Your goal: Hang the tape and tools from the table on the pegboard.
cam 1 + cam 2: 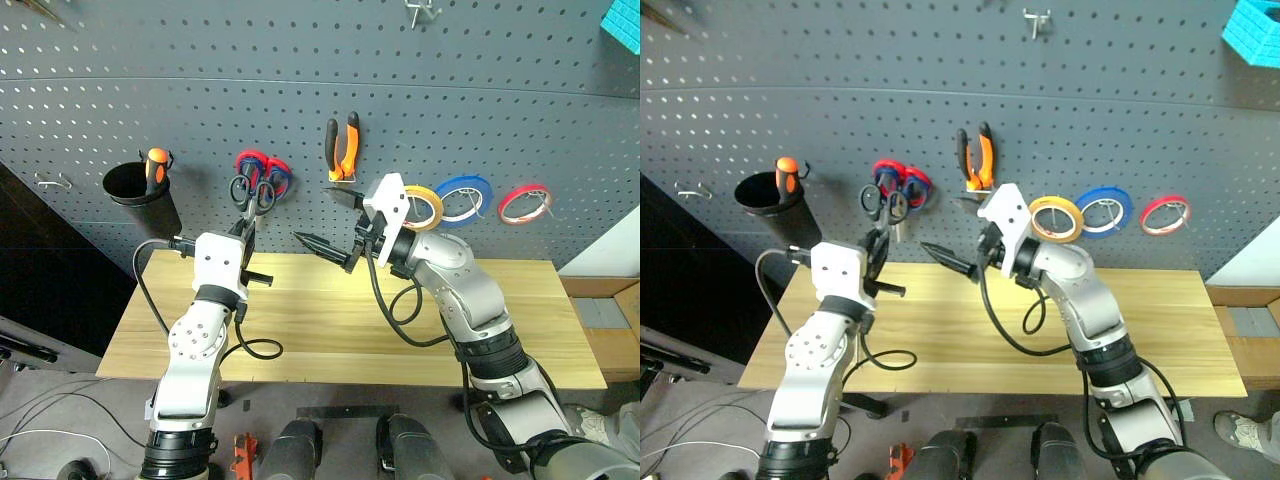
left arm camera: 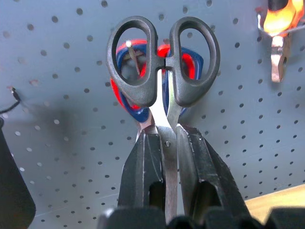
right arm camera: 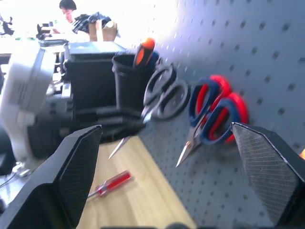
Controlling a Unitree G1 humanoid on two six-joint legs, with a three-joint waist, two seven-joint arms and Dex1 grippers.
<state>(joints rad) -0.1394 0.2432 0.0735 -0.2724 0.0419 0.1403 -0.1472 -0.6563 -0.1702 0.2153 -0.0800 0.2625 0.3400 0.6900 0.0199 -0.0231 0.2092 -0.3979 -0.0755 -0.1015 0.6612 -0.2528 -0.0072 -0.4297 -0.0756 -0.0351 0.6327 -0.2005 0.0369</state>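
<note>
The left claw [image 2: 166, 157] grips the steel blades of the black-handled scissors [image 2: 164, 62] before the perforated dark grey pegboard [image 1: 300, 60], directly over hanging red-and-blue-handled scissors [image 3: 214, 112], while the right claw [image 1: 332, 222] gapes empty above the plank-grained wooden worktop [image 1: 330, 320] bearing a red-handled screwdriver [image 3: 108, 184].

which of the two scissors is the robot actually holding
The black-handled scissors, clamped by their blades in the left end effector. The red-and-blue-handled scissors hang on the pegboard behind them, ungripped.
</note>
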